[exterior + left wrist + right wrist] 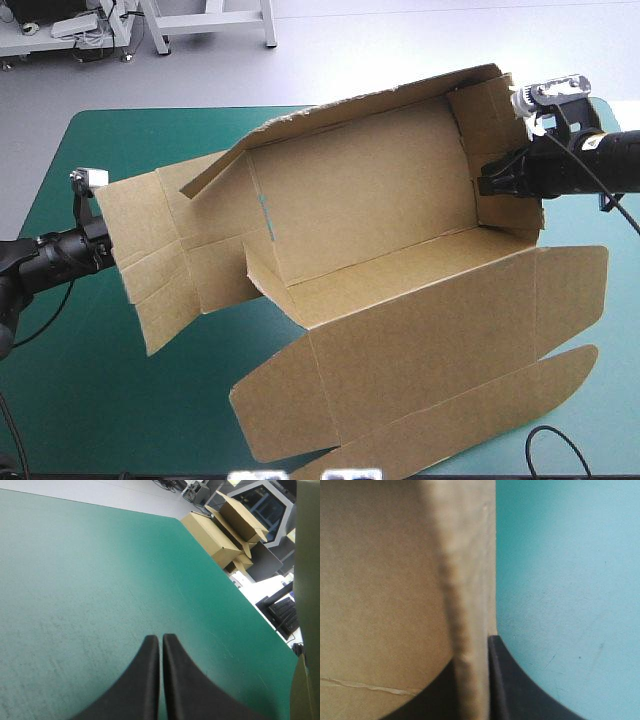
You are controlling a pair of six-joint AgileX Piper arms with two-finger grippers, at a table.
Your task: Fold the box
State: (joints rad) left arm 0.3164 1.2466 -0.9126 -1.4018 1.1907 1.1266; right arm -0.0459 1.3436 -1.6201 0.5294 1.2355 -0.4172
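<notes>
Spread over the middle of the table, on its teal-green cover: the brown box, half formed. An open trough, with the long far wall standing toward the table's far edge, a lower wall on the near side, and the right end wall up near the far right corner. Lid and its flaps flat toward the near edge, reaching close to the near right corner. Left-end flaps loose, spreading out toward the left edge.

Pinched on the upright right end wall, reaching in from the table's right edge: the right gripper. Black fingers all but closed, with the thin board edge sandwiched between them in the right wrist view. Inner face of the box on one side, bare cover on the other.

Pressed together with nothing between them: the black fingers of the left gripper, only a hairline slit left. Pointed along bare cover, a strip of the box's board just beside it. In the high view, tucked behind the outer edge of the left-end flaps near the table's left edge, fingertips hidden by the board. Touching it or not: impossible to tell.
</notes>
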